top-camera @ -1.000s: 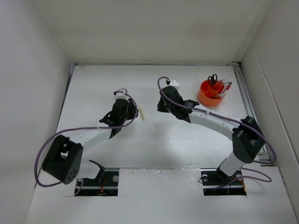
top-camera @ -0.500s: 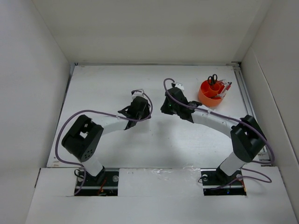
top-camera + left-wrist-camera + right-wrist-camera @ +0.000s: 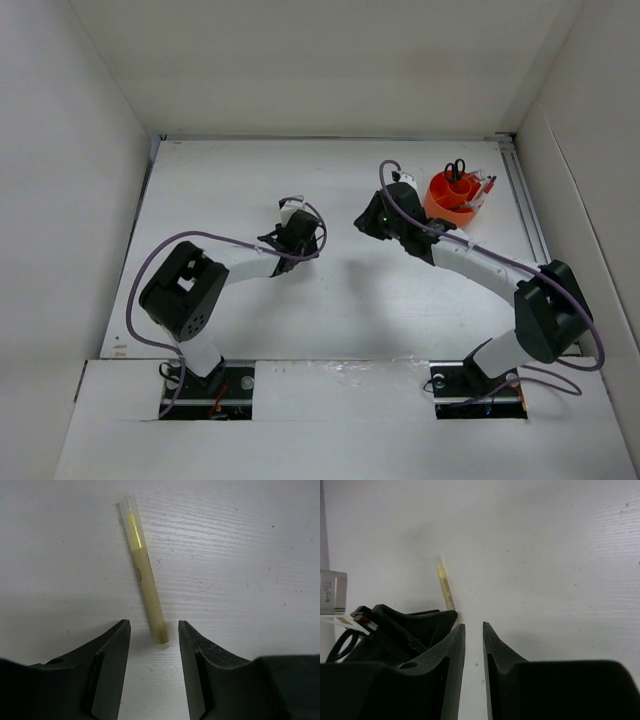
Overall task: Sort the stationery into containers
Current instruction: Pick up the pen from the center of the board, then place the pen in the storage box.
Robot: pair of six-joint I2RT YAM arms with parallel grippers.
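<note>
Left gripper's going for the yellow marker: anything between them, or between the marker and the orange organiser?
Nothing lies between the left gripper and the yellow marker, whose near end sits between the open jaws. Toward the orange organiser, the right gripper hangs across the direct path.

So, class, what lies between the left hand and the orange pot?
The right hand sits between the left hand and the orange pot, as the top view shows.
</note>
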